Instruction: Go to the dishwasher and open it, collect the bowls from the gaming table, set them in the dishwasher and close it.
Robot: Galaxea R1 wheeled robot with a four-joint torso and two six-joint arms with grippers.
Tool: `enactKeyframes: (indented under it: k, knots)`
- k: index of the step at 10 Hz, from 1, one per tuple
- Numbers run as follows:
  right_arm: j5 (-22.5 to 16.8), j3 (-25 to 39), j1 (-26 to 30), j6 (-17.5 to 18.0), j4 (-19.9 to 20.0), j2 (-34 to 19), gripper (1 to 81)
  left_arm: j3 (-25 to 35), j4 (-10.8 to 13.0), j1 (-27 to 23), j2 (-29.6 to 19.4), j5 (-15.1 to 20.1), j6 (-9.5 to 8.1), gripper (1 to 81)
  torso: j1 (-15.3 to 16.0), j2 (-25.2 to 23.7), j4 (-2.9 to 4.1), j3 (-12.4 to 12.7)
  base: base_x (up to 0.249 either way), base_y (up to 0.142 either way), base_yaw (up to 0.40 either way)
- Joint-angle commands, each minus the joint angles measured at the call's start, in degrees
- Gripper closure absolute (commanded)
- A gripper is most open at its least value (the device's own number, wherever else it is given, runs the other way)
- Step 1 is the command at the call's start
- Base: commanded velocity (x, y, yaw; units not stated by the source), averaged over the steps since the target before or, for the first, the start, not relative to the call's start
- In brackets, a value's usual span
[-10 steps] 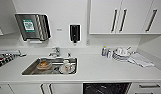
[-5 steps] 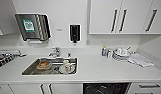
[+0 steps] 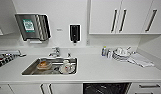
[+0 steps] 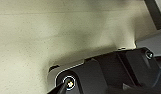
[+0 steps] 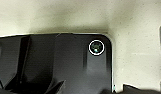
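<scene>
Head view: the robot faces a white kitchen counter (image 3: pixel 108 71) whose front edge runs straight across the lower part of the frame. A steel sink (image 3: pixel 49 66) is set into the counter left of centre, holding a mug (image 3: pixel 67 67) and a bowl with something orange-brown in it (image 3: pixel 44 65); a tap (image 3: pixel 55 52) stands at its back rim. Right of the sink the worktop lies bare up to a stack of dishes (image 3: pixel 120 54) and a folded cloth (image 3: pixel 141 60) near the right wall. Under the counter edge, right of centre, a dark opening marks the dishwasher (image 3: pixel 106 88) (its interior reads black, detail too blurred to tell), flanked by white cabinet fronts (image 3: pixel 61 88). Wall cupboards (image 3: pixel 121 16) hang above at right; a paper-towel dispenser (image 3: pixel 33 26) and a black soap dispenser (image 3: pixel 74 33) are on the wall. Wrist views: pale speckled floor beyond the robot's own dark plates; whether either gripper's fingers are apart or together cannot be told.
</scene>
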Motion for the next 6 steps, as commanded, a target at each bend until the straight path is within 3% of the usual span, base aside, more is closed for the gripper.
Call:
enactKeyframes:
  k: [1, 3, 6]
  knots:
    - [-1.5, -0.74, 1.95, -0.05, -0.72, 0.33, 1.0, -14.67, -3.5, 0.81, 10.14, 2.53, -0.05, 1.0, 0.0, 0.0, 0.0, 0.0, 0.0, 0.0, 0.0]
    - [-1.5, -4.43, 1.24, -0.05, -0.72, 3.67, 1.0, -22.41, -3.5, 1.69, 15.59, 2.53, 0.04, 1.0, 0.0, 0.0, 0.0, 0.0, 0.0, 0.0, 0.0]
    - [-0.71, -11.8, 0.1, -0.05, -0.81, 9.11, 1.0, -28.99, -3.59, 2.13, 20.41, 2.7, -0.05, 1.0, 0.0, 0.0, 0.0, 0.0, 0.0, 0.0, 0.0]
